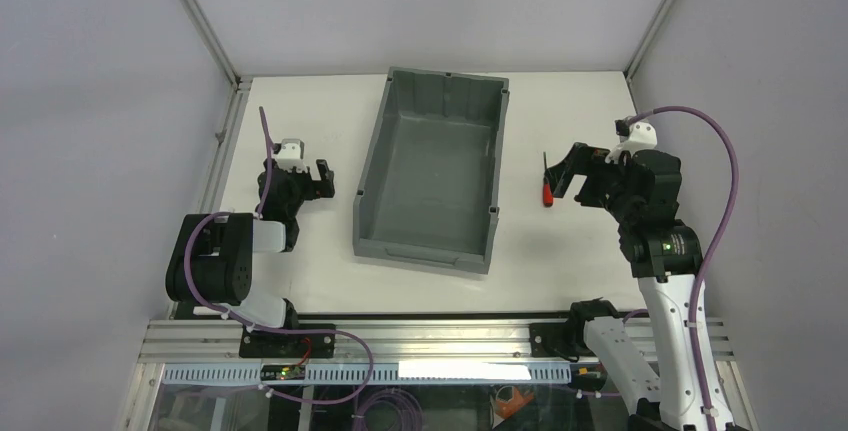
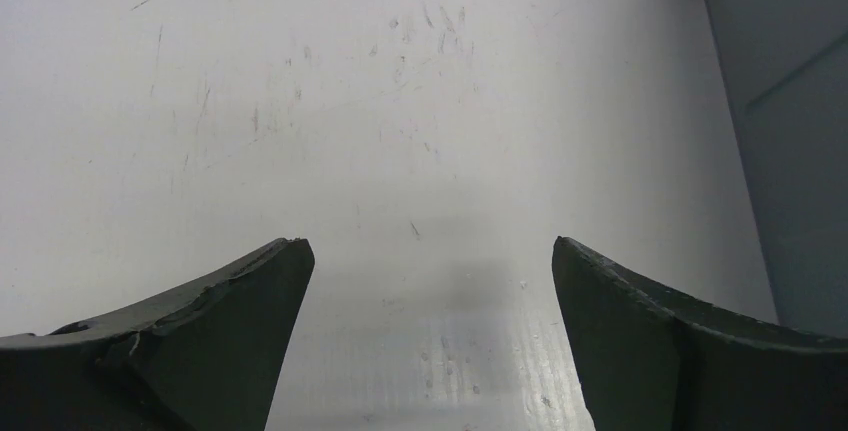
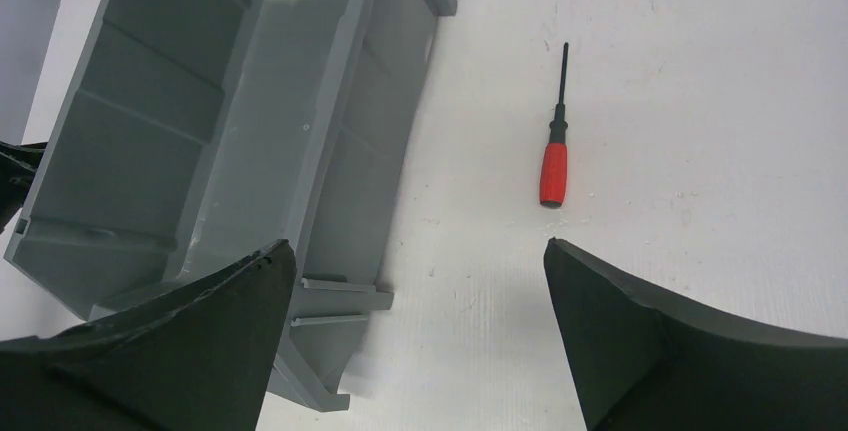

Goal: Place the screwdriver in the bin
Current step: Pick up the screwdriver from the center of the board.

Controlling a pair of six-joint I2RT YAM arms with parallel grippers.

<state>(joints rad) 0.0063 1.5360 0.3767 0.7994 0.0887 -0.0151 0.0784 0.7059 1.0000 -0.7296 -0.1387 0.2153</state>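
The screwdriver (image 1: 546,187), with a short red handle and thin black shaft, lies on the white table just right of the grey bin (image 1: 385,176). In the right wrist view the screwdriver (image 3: 553,168) lies ahead of the fingers, shaft pointing away, with the bin (image 3: 180,141) to its left. My right gripper (image 1: 578,179) is open and empty, just right of the screwdriver and apart from it. My left gripper (image 1: 322,179) is open and empty, left of the bin, over bare table (image 2: 420,151). The bin holds nothing that I can see.
Grey enclosure walls stand close on the left, right and back of the table. The bin's outer wall (image 2: 790,151) shows at the right edge of the left wrist view. A purple cable loops from each arm.
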